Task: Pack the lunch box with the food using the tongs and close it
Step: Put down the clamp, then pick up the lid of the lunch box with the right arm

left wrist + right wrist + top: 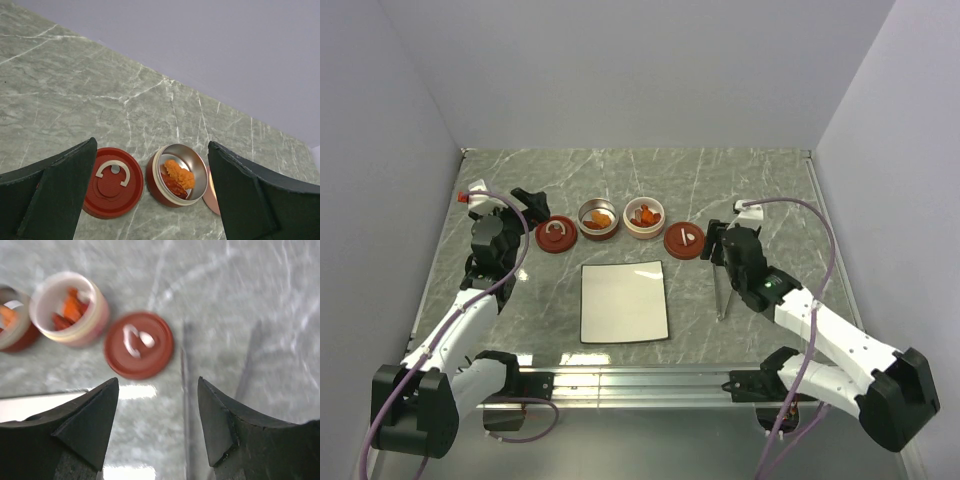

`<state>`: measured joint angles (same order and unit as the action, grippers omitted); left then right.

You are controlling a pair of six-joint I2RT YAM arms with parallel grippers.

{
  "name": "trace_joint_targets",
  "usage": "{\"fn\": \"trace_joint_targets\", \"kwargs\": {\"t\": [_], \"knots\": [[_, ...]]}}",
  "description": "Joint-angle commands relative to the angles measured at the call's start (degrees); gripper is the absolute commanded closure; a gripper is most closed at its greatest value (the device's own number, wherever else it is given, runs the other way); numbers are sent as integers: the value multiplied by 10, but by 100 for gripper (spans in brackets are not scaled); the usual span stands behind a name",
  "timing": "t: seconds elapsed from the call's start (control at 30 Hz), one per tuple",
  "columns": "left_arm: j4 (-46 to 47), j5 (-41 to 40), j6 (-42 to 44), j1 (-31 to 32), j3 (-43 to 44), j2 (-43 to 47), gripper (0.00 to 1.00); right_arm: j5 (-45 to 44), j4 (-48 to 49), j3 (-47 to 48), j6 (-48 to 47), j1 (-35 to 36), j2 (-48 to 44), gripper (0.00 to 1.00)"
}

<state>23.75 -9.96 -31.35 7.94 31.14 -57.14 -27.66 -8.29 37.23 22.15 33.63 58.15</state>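
Note:
The lunch box stands as two open round tins side by side, a red one [598, 220] [177, 175] and a pink one [643, 217] [70, 307]. Orange and red food [179, 176] [69, 310] lies inside both. Their red lids [556, 236] [684, 241] [112, 182] [139, 345] lie flat on the table at either side. The thin tongs [721, 300] [186, 405] lie on the table right of the plate. My right gripper [720, 248] [158, 382] hovers open over them, holding nothing. My left gripper [527, 203] [151, 145] is open wide beside the left lid.
A white square plate [624, 301] with nothing on it lies in front of the tins, its edge showing in the right wrist view [30, 407]. The marble table top is bordered by grey walls on three sides and a metal rail [630, 380] at the near edge.

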Motion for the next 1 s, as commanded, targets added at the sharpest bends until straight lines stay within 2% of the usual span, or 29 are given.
{"fn": "trace_joint_targets", "kwargs": {"t": [0.0,0.07,0.2,0.3,0.4,0.6,0.97], "knots": [[32,0,-5,-2,-3,9,0,29,168,0,-58,1,-15,29],[32,-2,-5,-2,-3,6,0,31,140,36,-69,2,17,28],[31,-6,-7,-2,2,-3,0,45,65,135,-75,2,143,30],[35,-4,-6,-2,3,-14,0,64,57,200,-78,1,257,32],[38,-4,-6,-2,3,-17,1,80,38,244,-82,2,319,34],[40,-7,-5,-3,2,-19,1,66,-11,302,-90,0,398,38],[44,-3,-3,-2,6,-35,1,28,-60,326,-71,-14,459,46]]}}
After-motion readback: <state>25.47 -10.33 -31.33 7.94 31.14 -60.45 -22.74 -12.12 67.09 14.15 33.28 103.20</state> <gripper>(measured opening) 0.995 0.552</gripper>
